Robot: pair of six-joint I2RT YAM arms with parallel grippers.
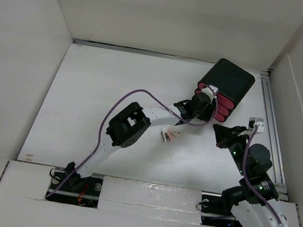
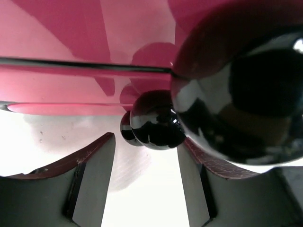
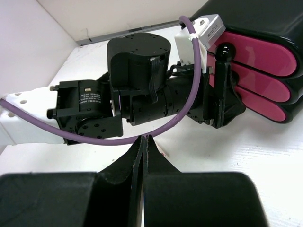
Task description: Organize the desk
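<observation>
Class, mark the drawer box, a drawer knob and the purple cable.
Drawer box (image 1: 233, 79): top view, black top.
Drawer knob (image 2: 156, 120): left wrist view, round front.
Purple cable (image 3: 85, 138): right wrist view, lower bend.

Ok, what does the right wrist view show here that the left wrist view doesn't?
Only the right wrist view: the right gripper, shut on nothing; the left arm's wrist with its purple cable; the black box with all three drawers stacked.
Only the left wrist view: the gap between the parted fingers of the left gripper, with a black knob in line with that gap; whether the fingers touch it is unclear.
Both: the pink drawers, the white desk, and the left gripper at the drawer fronts.
</observation>
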